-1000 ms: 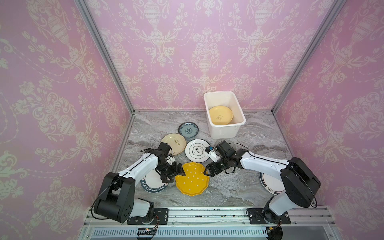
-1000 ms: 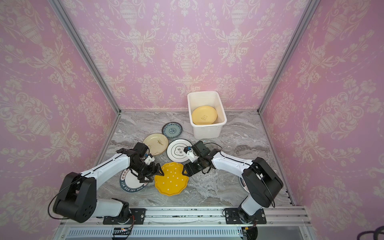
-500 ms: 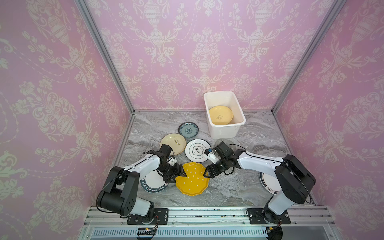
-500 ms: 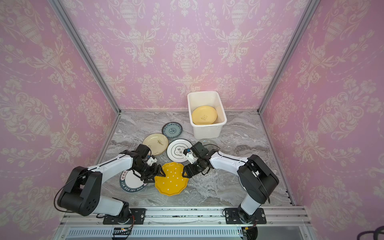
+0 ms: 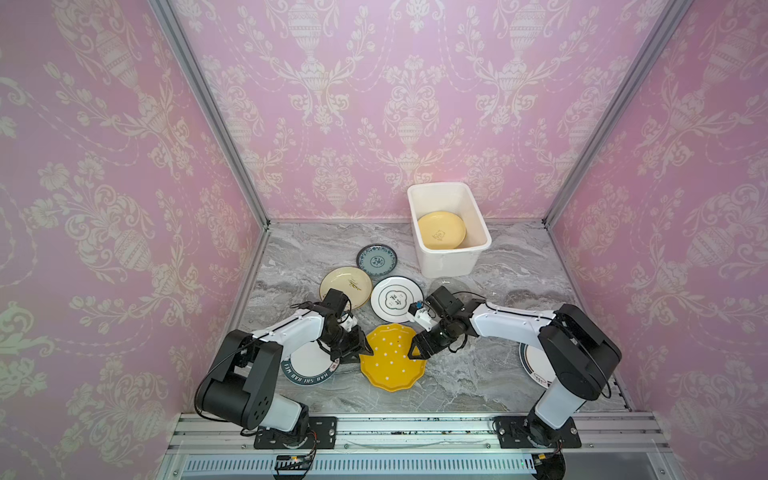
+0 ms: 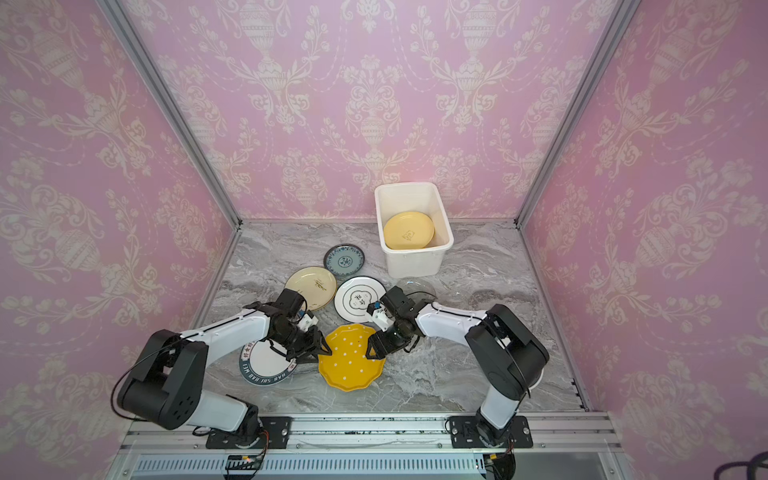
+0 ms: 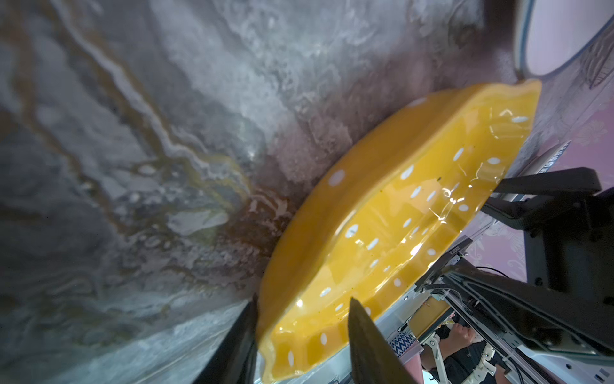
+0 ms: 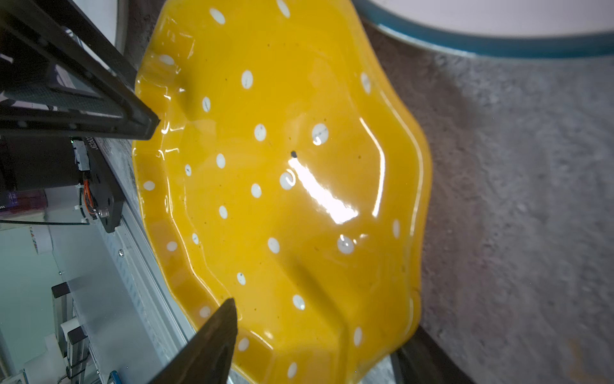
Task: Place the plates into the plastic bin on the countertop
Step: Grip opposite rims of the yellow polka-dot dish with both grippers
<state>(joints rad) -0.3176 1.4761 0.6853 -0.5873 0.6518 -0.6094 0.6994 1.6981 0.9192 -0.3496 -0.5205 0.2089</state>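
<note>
two grippers flank the bright yellow scalloped glossy plate with white dots (image 5: 392,359), which lies on the grey marble-patterned countertop (image 5: 478,374) near its front edge, a little to the right of where it lay a second ago. the left gripper (image 5: 362,350) has changed too: its jaws were wide then and are much narrower now. one finger (image 7: 365,339) is over the plate's inside and the other is against the outside of the rim; whether they already pinch it i cannot tell. the right gripper (image 5: 417,351) has hardly moved, and its jaws stand wide at the opposite rim, not closed on it. the white deep rectangular plastic bin (image 5: 446,266) stands at the back of the countertop, well apart from the yellow plate, and holds a pale yellow round plate with a small drawing (image 5: 441,230). outside the bin lie a small blue-patterned round plate (image 5: 376,259), a cream round plate (image 5: 345,286), a white dark-rimmed round plate (image 5: 395,299) and a white plate with a lettered dark rim (image 5: 309,370), partly under the left arm.
</note>
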